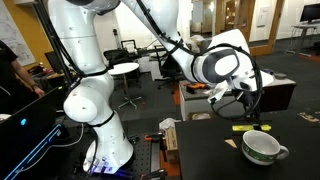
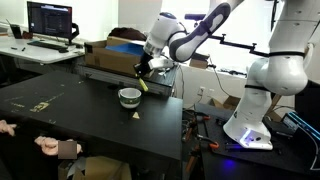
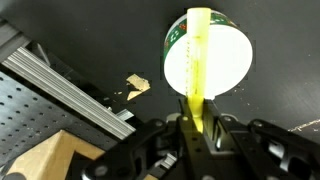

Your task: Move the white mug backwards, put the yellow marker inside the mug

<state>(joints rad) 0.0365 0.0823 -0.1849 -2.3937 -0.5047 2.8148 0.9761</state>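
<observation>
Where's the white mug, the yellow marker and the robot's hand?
white mug (image 1: 262, 151): in an exterior view, on its outer wall.
yellow marker (image 3: 198, 55): wrist view, middle of the stick.
hand (image 3: 197, 128): wrist view, midway between the fingertips pinching the marker.

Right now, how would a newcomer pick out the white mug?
Find the black table, then the gripper holding the yellow marker. Just beneath sits the white mug: squat, bowl-like, green pattern outside, unlike the flat tan scrap nearby.
</observation>
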